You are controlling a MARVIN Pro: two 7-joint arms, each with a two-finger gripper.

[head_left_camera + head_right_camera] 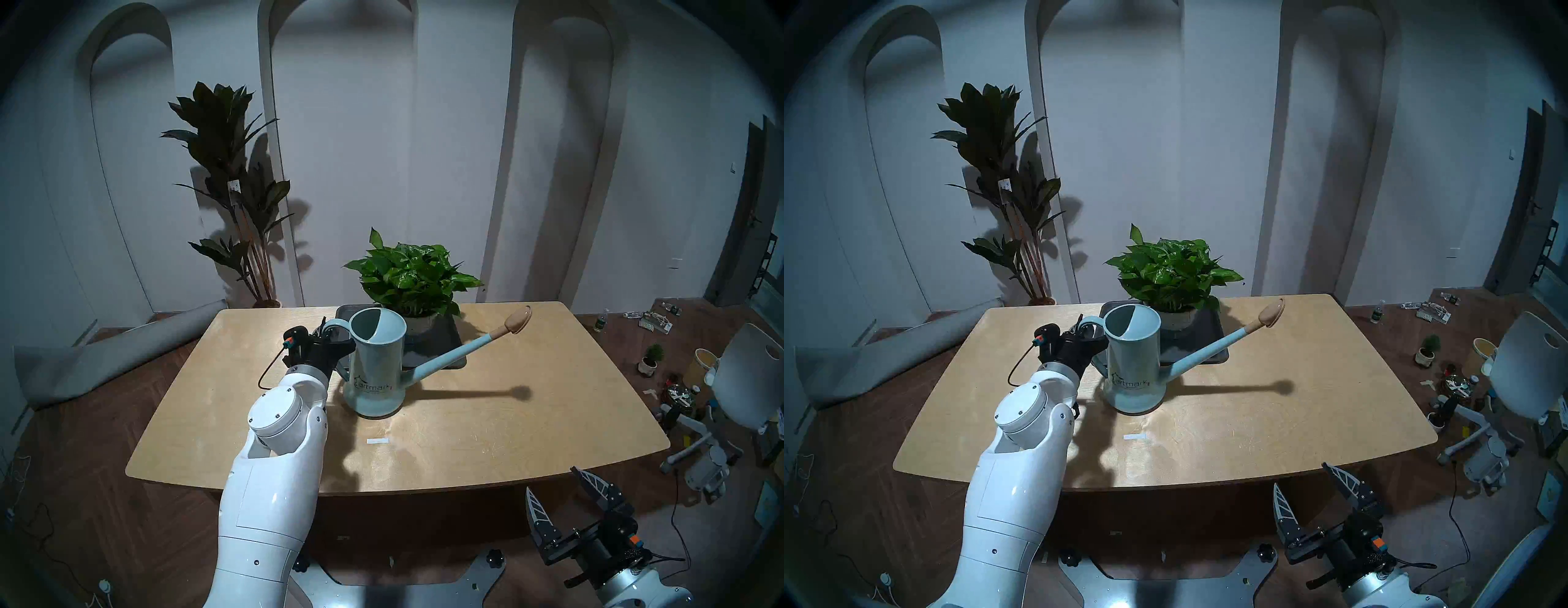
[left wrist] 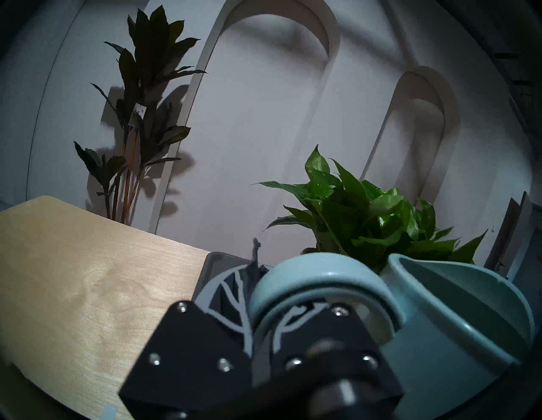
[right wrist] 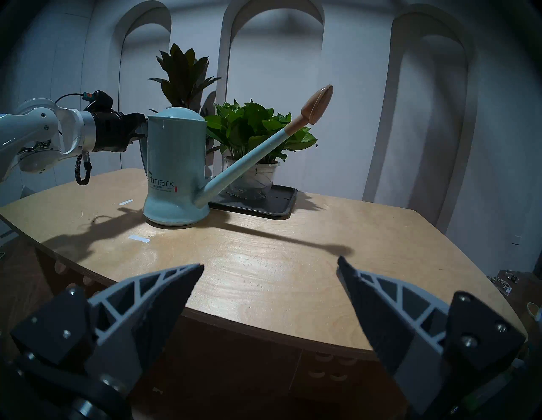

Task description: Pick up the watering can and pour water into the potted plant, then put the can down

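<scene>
The watering can (image 1: 376,369) stands upright near the middle of the wooden counter (image 1: 530,424), its base flat on the wood, with the dark "artmark" lettering facing the robot. From the head view its loop handle (image 1: 335,329) sticks out toward 9 o'clock, and the left gripper (image 1: 329,339) is clamped tight on that handle, fingers pinched on the teal band as the left wrist view shows. The long spout (image 1: 456,352) rises toward 2 o'clock and ends in a tan rose (image 1: 519,319) well clear of the counter. At 12 o'clock from the can, just behind it, the potted plant (image 1: 413,278) sits in its whitish pot on a dark tray (image 1: 452,344). The right gripper (image 1: 560,496) hangs at about 5 o'clock, off the near counter edge, its fingers spread wide and holding nothing.
</scene>
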